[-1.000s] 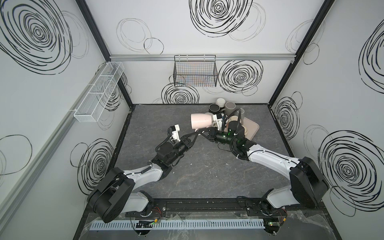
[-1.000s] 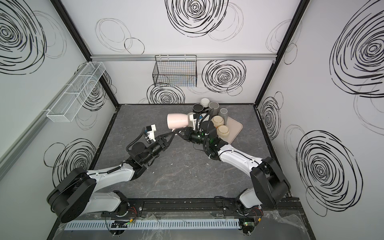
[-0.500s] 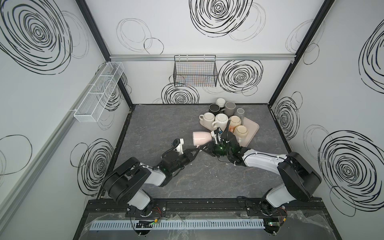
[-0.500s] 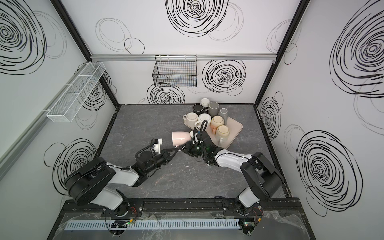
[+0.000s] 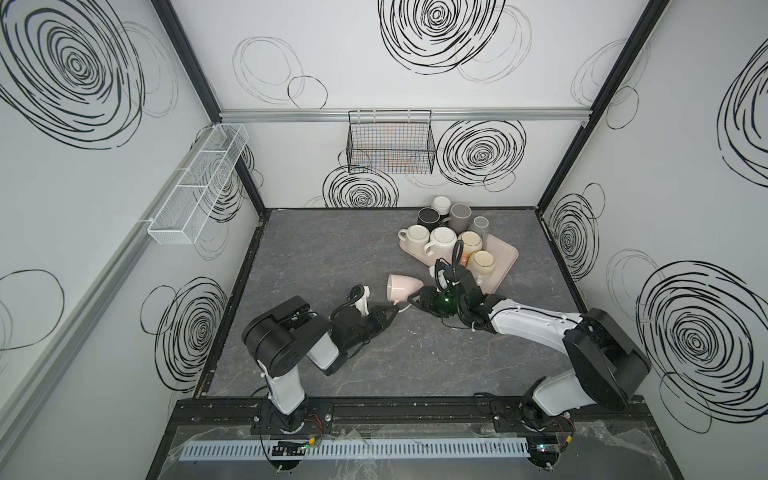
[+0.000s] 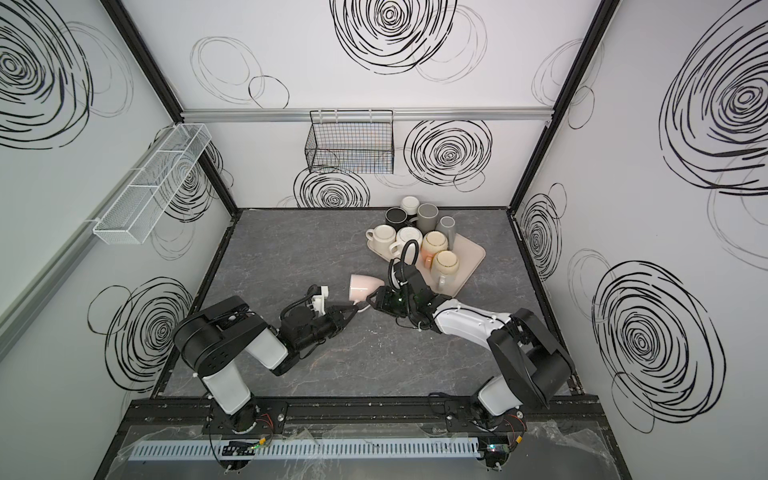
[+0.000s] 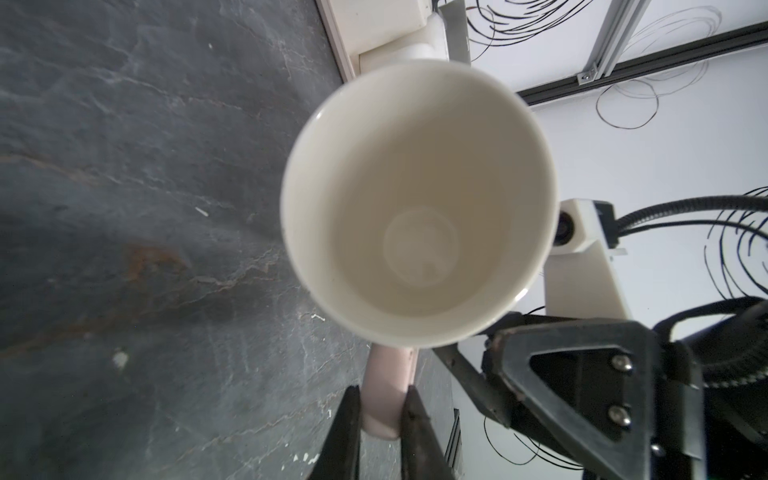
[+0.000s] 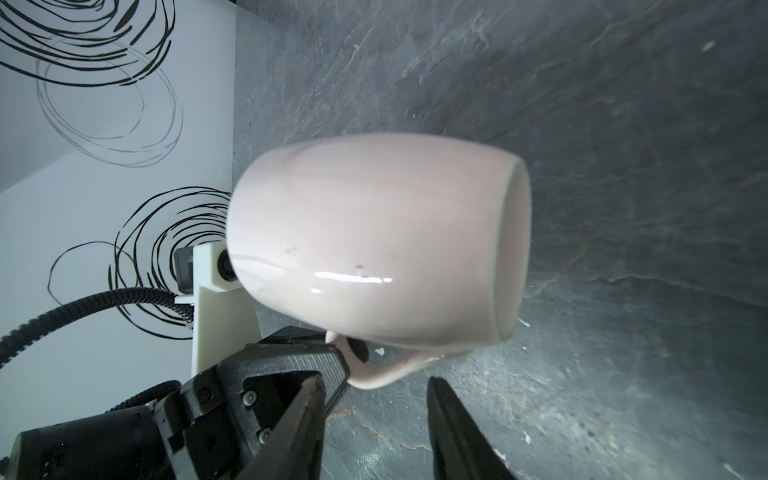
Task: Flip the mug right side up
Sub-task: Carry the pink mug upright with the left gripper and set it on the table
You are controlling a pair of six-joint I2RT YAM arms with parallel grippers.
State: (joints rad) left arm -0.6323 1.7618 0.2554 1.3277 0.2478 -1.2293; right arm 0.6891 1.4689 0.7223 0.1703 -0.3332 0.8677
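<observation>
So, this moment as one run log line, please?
pink mug: on its side | left pincer: shut on handle | right pincer: open | upright: no

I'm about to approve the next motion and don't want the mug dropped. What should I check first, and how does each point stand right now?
1. Left gripper shut on the handle of the pale pink ceramic mug: ok.
2. Right gripper with jaws apart, clamping nothing: ok.
3. Mug right side up: not ok; it lies sideways, mouth towards the left arm.
4. Gap between the mug and the dark grey stone-look table: cannot tell.
5. Mug apart from the other mugs on the beige tray: ok.
</observation>
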